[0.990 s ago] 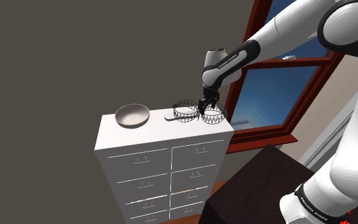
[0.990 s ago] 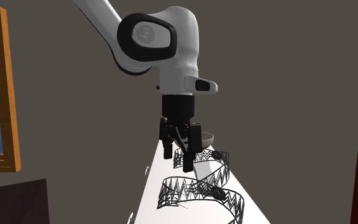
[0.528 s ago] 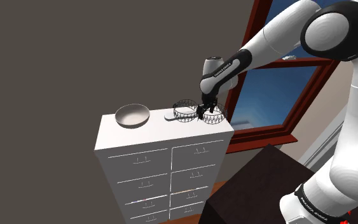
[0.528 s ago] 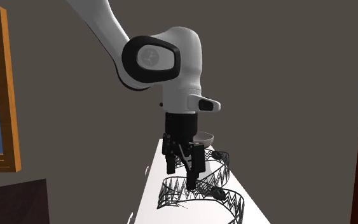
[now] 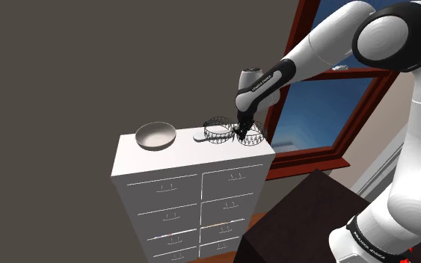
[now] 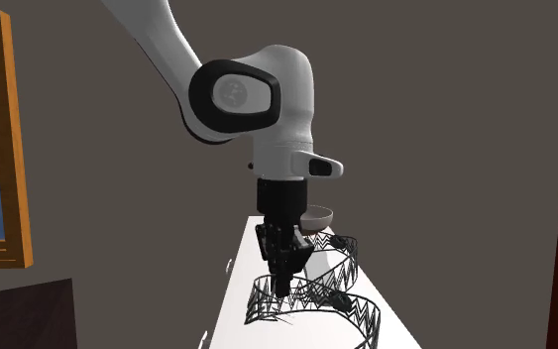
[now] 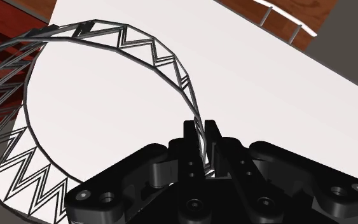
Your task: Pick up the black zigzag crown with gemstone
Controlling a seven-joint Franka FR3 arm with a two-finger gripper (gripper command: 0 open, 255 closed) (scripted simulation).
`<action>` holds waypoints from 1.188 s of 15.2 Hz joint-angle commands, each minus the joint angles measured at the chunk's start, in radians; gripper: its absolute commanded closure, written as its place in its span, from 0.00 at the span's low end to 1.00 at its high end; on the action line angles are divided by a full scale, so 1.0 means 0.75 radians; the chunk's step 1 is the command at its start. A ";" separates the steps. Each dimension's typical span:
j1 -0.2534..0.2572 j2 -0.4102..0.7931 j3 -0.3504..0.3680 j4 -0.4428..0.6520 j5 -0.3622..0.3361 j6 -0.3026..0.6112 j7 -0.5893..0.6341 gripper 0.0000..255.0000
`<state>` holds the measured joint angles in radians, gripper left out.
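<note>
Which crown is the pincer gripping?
The crown farther from the bowl: the pincer clasps its zigzag band, while the other crown stands untouched.

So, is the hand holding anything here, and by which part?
Yes: the hand is shut on the crown, clasping its zigzag band at the rim, one finger inside the ring, one outside.

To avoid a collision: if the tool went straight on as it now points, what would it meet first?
The tool, pointing down, clasps the wall of the zigzag crown; straight on, it would probably meet the white cabinet top just beneath.
</note>
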<state>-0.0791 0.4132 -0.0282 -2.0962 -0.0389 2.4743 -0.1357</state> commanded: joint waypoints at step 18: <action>0.001 -0.182 0.000 0.024 0.001 -0.208 -0.006 1.00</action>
<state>-0.0781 0.2868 -0.0283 -2.0796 -0.0379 2.3302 -0.1394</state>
